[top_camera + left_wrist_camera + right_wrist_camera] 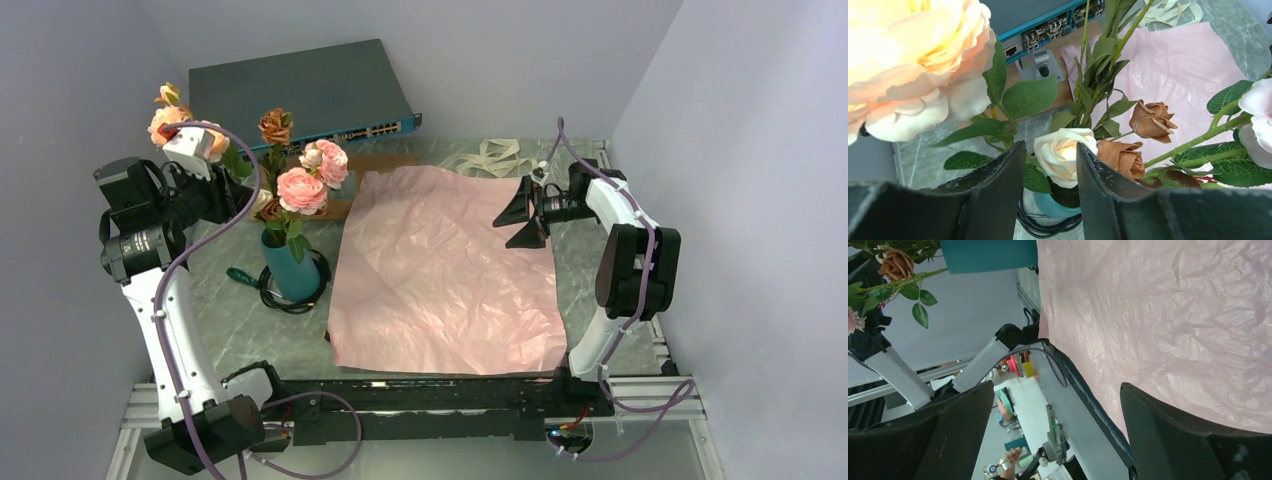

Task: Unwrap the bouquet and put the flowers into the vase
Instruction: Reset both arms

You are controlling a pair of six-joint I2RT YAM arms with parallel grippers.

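The pink wrapping paper (450,270) lies flat and open under the right gripper (503,233), whose fingers are spread wide above its far right part. The flowers (302,190) stand in the teal vase (288,268), just below the left gripper (1050,150). Its fingers are partly apart, a cream rose (1063,152) shows in the gap between them, and a big peach rose (908,55) is close beside them.

The vase (290,268) stands on the table (230,330) within a black cable coil (272,298) and holds the flowers (302,190). Pink paper (450,280) lies flat beside it. The right gripper (503,234) hovers above the paper, jaws spread wide.
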